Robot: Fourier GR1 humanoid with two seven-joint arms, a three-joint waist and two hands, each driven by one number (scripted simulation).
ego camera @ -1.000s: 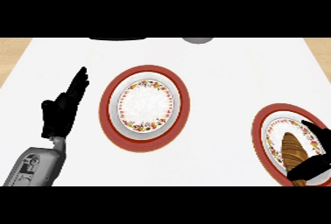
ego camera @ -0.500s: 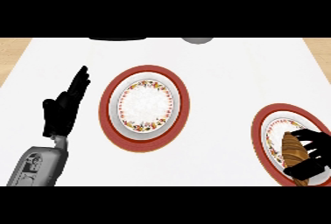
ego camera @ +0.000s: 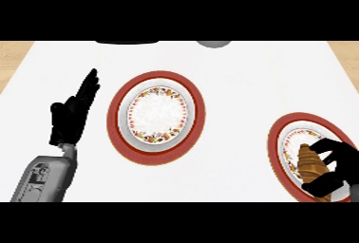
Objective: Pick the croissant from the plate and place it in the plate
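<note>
A brown croissant (ego camera: 308, 163) lies on a red-rimmed plate (ego camera: 282, 130) at the right edge of the head view. My right hand (ego camera: 338, 172) is over that plate, its fingers and thumb curled round the croissant's right side and lower end. A second red-rimmed plate (ego camera: 155, 78) with a floral white middle sits bare at the counter's centre. My left hand (ego camera: 71, 116) stands open to the left of this plate, fingers straight and pointing up, touching nothing.
A grey round object (ego camera: 214, 43) and a dark one (ego camera: 126, 42) poke in at the counter's far edge. Wooden floor shows beyond the white counter's left (ego camera: 14, 59) and right corners.
My right hand has moved a little left over the right plate and its fingers have closed round the croissant. The left hand has stayed still.
</note>
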